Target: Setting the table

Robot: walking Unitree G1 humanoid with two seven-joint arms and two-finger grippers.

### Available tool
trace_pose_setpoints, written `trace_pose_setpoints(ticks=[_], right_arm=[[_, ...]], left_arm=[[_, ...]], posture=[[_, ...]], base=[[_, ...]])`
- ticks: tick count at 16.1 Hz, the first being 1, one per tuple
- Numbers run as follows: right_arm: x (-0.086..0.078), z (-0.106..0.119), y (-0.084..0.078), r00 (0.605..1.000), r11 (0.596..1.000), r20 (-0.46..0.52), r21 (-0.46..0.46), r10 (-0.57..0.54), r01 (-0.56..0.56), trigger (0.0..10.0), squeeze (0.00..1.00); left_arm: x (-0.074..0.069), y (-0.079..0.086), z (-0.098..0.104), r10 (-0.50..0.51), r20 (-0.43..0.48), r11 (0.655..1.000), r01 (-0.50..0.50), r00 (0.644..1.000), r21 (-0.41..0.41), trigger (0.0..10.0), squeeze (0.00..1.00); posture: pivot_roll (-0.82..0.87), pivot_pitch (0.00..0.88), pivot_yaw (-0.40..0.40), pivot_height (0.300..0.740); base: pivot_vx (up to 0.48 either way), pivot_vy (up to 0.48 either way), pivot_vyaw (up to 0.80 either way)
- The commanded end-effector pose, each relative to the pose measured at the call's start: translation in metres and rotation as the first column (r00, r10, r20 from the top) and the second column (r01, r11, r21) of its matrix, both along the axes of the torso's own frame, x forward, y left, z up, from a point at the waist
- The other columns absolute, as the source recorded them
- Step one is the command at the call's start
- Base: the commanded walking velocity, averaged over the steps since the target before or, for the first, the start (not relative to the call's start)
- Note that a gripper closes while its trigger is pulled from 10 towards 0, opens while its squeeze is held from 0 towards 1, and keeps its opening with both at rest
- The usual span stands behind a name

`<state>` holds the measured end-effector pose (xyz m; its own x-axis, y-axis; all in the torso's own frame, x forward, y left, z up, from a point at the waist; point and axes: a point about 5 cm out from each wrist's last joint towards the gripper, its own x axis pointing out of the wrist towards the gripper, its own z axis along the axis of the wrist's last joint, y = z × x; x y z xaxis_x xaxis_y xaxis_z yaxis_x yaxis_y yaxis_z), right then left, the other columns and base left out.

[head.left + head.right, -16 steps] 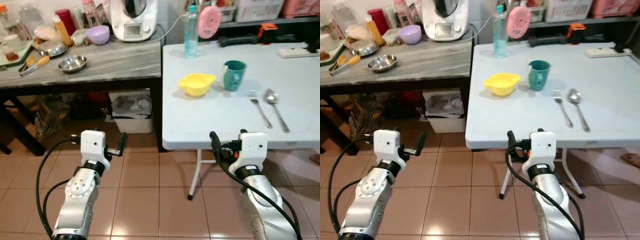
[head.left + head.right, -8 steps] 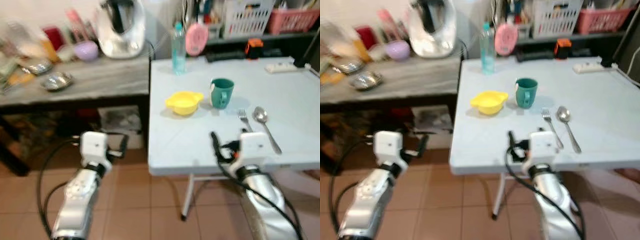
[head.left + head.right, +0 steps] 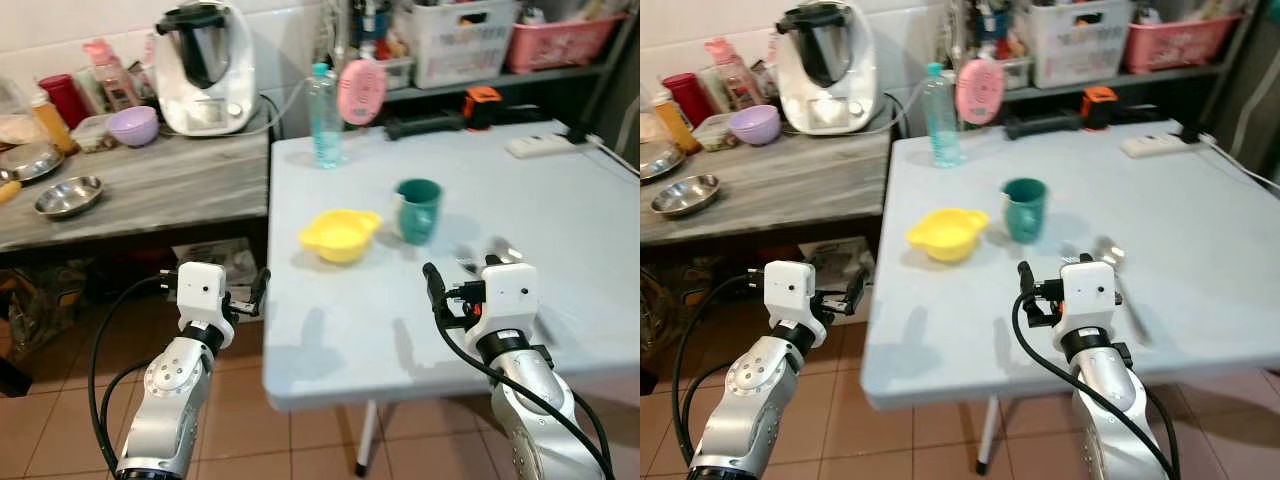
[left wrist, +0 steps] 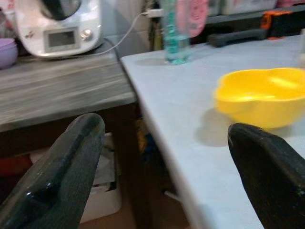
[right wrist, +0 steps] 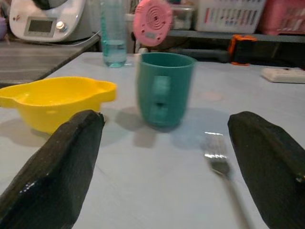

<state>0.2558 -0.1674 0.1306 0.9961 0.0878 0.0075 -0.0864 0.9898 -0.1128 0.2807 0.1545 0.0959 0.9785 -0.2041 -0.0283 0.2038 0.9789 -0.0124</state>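
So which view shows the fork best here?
The right wrist view: the fork lies close ahead on the table, tines clear beside the green mug. In both eye views the right gripper hides most of it. The left wrist view looks at the yellow bowl instead.

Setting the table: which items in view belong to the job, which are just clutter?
Job:
yellow bowl
green mug
fork
spoon
white table

Clutter:
water bottle
pink disc
food processor
purple bowl
steel bowl
power strip
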Motion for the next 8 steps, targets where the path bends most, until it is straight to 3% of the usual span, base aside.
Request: trace_pose_setpoints(ticks=[1,5,8], right_arm=[[0.0009,0.0049,0.0075,0.999,1.000,0.021,0.012,0.026,-0.027,10.0,0.00],[0.0001,0.0037,0.0107,0.999,0.999,0.017,0.013,0.043,-0.043,10.0,0.00],[0.0006,0.0051,0.0150,0.997,0.997,0.021,-0.005,0.080,-0.080,10.0,0.00]], left_arm=[[0.0003,0.0114,0.0002,0.030,-0.009,0.999,-0.030,0.999,0.020,10.0,0.00],[-0.0004,0.0126,-0.0011,0.035,-0.016,0.999,-0.035,0.999,0.025,10.0,0.00],[-0.0019,0.0148,-0.0022,0.045,-0.025,0.999,-0.044,0.999,0.025,10.0,0.00]], posture=[[-0.11,0.000,0.096,0.740],[-0.10,0.000,0.097,0.740],[-0.10,0.000,0.098,0.740]], base=[[0.319,0.000,0.00],[0.278,0.000,0.00],[0.000,0.000,0.00]])
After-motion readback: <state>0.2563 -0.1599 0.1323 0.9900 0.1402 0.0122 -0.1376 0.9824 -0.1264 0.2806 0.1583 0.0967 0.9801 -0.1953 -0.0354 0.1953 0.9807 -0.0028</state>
